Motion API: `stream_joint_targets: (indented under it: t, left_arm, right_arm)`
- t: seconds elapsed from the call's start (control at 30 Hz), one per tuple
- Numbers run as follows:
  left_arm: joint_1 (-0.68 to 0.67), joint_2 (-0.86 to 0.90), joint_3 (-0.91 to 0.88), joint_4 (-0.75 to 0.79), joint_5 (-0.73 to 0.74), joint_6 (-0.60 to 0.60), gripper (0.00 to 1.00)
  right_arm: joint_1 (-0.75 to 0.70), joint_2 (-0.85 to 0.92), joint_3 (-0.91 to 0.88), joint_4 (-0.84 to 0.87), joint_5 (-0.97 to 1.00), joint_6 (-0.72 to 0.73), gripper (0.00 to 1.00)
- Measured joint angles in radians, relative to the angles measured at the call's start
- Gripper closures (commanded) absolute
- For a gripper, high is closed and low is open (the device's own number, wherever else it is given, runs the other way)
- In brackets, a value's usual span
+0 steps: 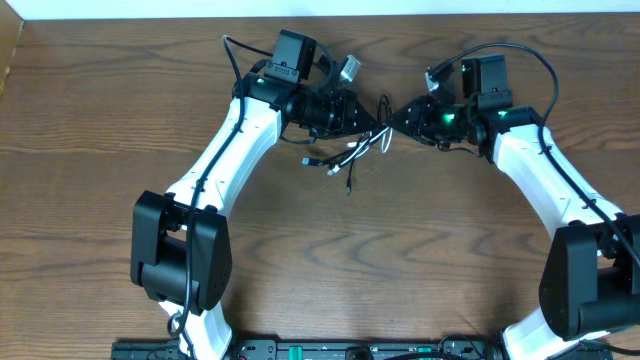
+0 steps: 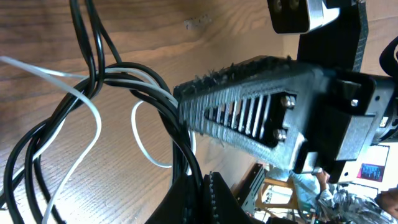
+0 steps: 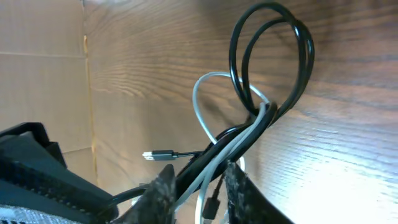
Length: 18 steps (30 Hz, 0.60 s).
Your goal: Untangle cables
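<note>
Tangled cables [image 1: 350,150] at the upper middle of the tabletop [image 1: 400,260].
Black and white cords looped together; left hand [image 1: 376,120] clamped on them; right hand [image 1: 397,117] straddles them, grip unclear.

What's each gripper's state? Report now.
Left gripper: closed on the cables.
Right gripper: closing on the cables.

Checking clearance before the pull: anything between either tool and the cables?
Nothing visible. The cables run straight into the fingers of both the left tool and the right tool. The two tools face each other above the table with only the tangle itself between them.
</note>
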Motion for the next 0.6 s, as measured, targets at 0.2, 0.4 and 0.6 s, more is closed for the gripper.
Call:
stream_joint_targets:
  t: [0.2,0.4,0.6]
  left_arm:
    - [0.000,0.000,0.000,0.001,-0.017,0.000,0.92]
    - [0.000,0.000,0.000,0.006,-0.023,0.000,0.93]
    - [0.000,0.000,0.000,0.007,-0.028,0.000,0.93]
  right_arm:
    - [0.002,0.000,0.000,-0.033,0.023,0.000,0.90]
    - [0.026,0.000,0.000,-0.076,0.054,-0.017,0.90]
    - [0.055,0.000,0.000,-0.076,0.075,-0.030,0.81]
